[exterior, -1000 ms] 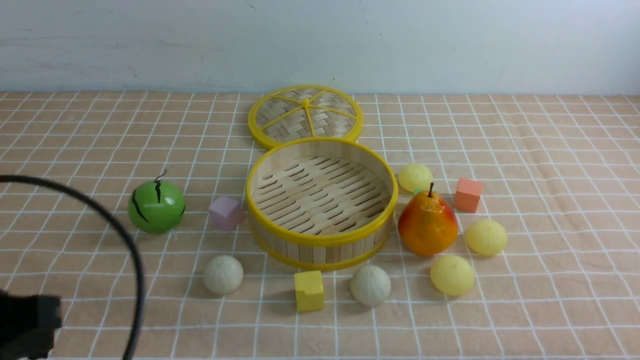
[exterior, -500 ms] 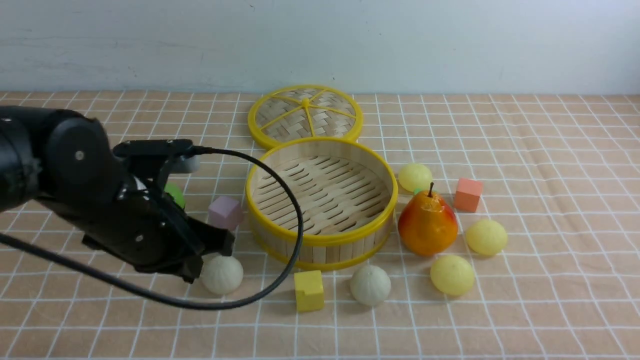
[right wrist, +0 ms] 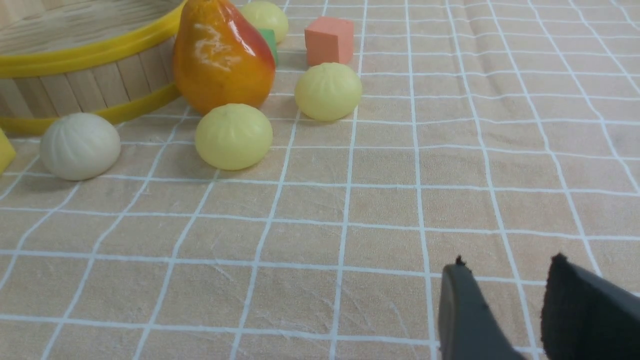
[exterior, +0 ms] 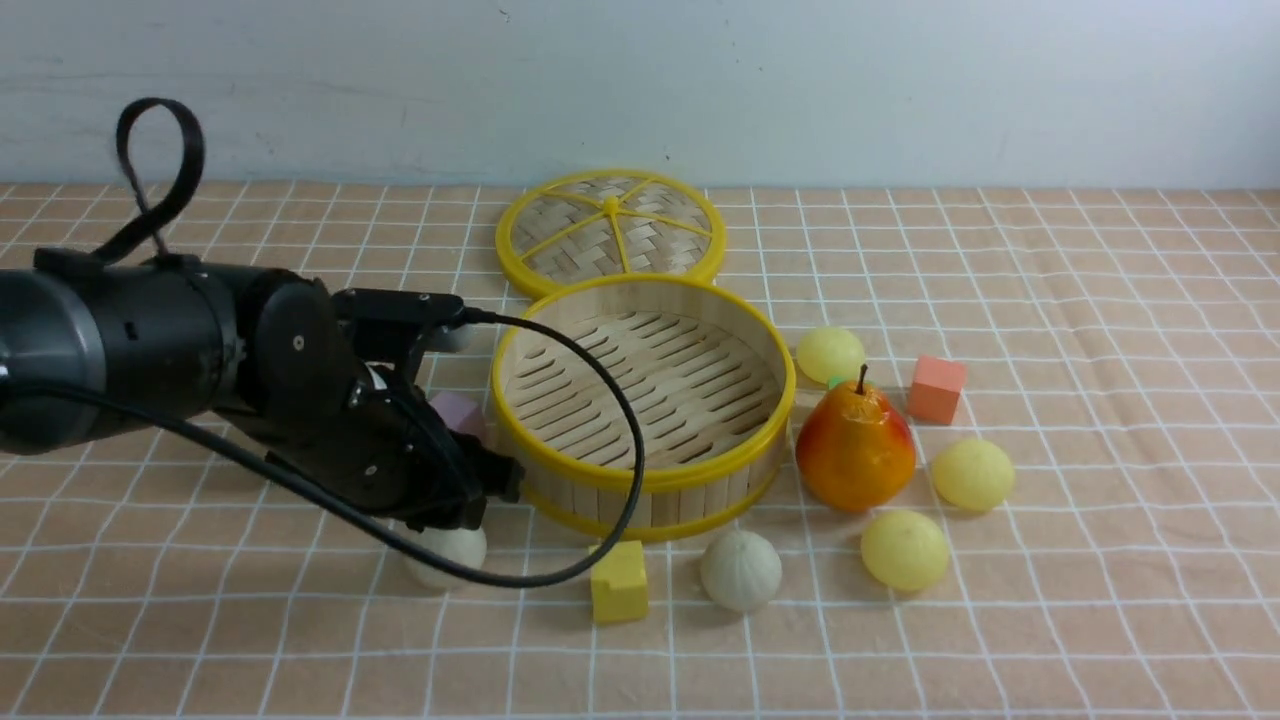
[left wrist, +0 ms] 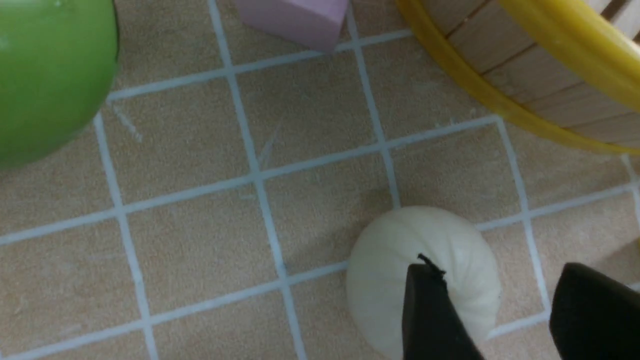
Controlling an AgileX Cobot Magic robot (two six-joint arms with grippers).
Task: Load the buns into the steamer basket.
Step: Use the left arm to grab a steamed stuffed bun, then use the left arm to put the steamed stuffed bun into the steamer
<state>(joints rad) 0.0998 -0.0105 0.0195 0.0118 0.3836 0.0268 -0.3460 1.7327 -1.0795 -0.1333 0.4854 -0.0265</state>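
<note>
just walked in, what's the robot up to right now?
Left gripper sits low over an off-white bun beside the steamer basket, fingers open, not gripping it yet. The basket holds nothing; the other off-white bun and three yellow buns lie on the cloth. Right gripper is open over bare cloth, holding nothing.

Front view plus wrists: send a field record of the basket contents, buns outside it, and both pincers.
basket: round bamboo-slat steamer basket with yellow rims, no buns inside
buns outside: two off-white pleated buns; three pale yellow buns
left pincer: open, low over one off-white bun, not closed on it
right pincer: open, holding nothing
</note>
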